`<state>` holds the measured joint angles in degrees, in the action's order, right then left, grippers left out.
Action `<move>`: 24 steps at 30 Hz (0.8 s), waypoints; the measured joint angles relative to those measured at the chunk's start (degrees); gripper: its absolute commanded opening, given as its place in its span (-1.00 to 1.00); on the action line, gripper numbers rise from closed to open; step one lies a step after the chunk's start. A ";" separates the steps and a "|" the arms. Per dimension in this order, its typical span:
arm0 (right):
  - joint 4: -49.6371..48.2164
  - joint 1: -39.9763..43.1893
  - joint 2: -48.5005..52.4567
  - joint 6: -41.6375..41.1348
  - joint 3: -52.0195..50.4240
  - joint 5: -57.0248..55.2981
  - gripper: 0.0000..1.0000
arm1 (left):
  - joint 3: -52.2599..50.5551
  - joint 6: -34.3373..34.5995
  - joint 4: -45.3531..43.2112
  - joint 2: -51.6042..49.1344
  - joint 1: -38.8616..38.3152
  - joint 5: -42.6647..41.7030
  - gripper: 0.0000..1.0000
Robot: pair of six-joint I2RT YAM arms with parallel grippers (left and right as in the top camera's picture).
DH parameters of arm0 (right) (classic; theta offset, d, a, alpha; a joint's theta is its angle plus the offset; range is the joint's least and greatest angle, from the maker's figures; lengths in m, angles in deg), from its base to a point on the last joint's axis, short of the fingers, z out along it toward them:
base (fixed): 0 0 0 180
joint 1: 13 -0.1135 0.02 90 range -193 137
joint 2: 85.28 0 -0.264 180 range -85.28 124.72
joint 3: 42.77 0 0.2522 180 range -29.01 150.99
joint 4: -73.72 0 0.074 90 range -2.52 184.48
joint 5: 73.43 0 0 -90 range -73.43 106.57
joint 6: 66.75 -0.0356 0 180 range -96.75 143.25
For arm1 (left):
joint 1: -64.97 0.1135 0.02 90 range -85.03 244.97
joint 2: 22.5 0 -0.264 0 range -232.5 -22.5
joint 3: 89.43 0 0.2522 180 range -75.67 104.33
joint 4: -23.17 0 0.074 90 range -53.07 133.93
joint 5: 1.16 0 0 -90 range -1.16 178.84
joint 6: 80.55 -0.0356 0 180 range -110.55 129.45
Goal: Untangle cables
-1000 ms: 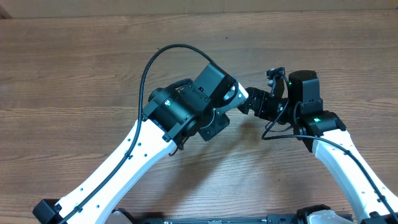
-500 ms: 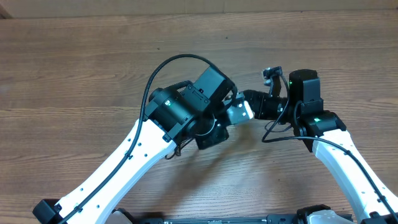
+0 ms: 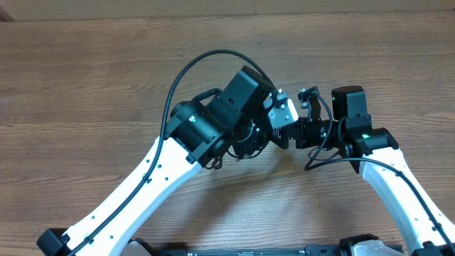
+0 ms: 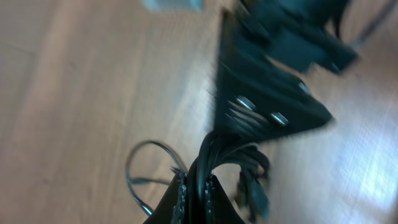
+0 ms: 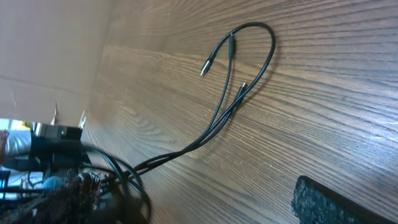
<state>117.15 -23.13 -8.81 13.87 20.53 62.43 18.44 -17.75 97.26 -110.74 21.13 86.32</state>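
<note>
Thin black cables (image 4: 214, 158), bunched tight in the left gripper's (image 4: 198, 191) pinch. A slack loop spills out beside that gripper, and two long strands (image 5: 235, 106) trail away from it, curling back to small plugs.

The table (image 3: 85, 71) is mid-brown wood with finer, darker grain streaks running left to right. The cables (image 5: 242, 87) are black, their small plug tips silvery. The left arm (image 3: 135, 188) and right arm (image 3: 398, 195) have white links with black joints and housings, and the right one shows small green lights (image 3: 364, 137). A white plate (image 3: 284, 111) stands out on the black left gripper (image 4: 196, 190). The right finger pad (image 5: 323, 199) is black and stippled
</note>
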 measured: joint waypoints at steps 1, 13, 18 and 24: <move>0.09 -0.02 0.02 0.44 0.00 0.20 1.00 | 0.00 0.04 -1.27 0.15 0.07 0.44 -0.91; 0.13 -0.02 0.37 1.92 0.00 4.42 1.00 | 0.02 0.26 -3.34 1.25 0.09 1.07 -0.92; -0.22 -0.02 0.72 1.95 0.00 6.36 1.00 | 0.02 0.44 -3.45 1.46 0.11 1.22 -0.92; -0.42 -0.02 0.81 1.99 0.00 8.41 1.00 | 0.02 5.64 -5.35 1.51 0.09 5.46 -0.91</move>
<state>116.74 -23.15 -8.00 15.86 20.53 70.85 18.46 -12.11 91.91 -109.24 21.22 91.78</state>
